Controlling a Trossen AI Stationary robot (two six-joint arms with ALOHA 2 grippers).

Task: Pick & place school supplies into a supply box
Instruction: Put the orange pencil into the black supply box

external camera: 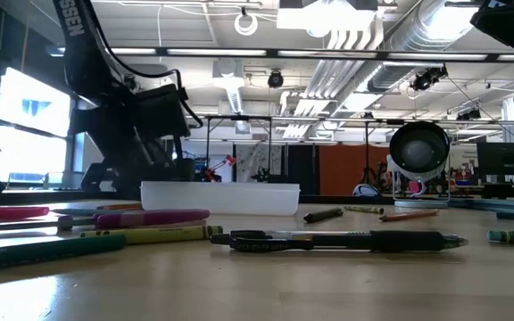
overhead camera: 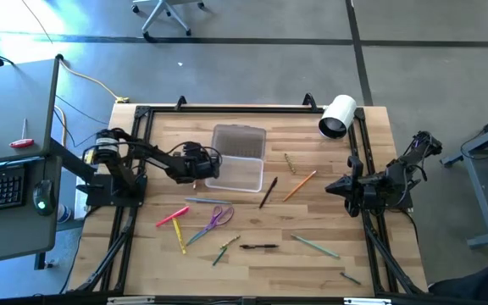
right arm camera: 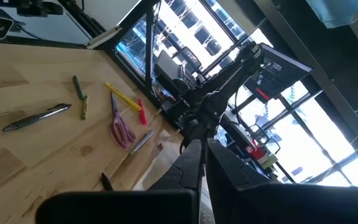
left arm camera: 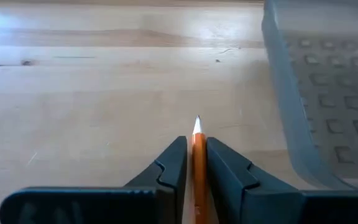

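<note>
While right end effector [overhead camera: 339, 185] idles pressed together, left end effector [left arm camera: 196, 163] closes around orange pencil [left arm camera: 198, 162], tip forward; box [overhead camera: 235, 173] lies just beside it, long axis crosswise.

Orange pencil [left arm camera: 199, 168] with a pale tip between dark fingers [left arm camera: 229, 171], clear supply box [overhead camera: 235, 174] with its dimpled grey lid [overhead camera: 239, 139], pink-purple scissors [overhead camera: 218, 218] on light wood table [overhead camera: 312, 271].

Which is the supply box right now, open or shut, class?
Open. In the high view the supply box has its ribbed lid folded back flat on the table behind the clear tray, whose top is uncovered.
</note>
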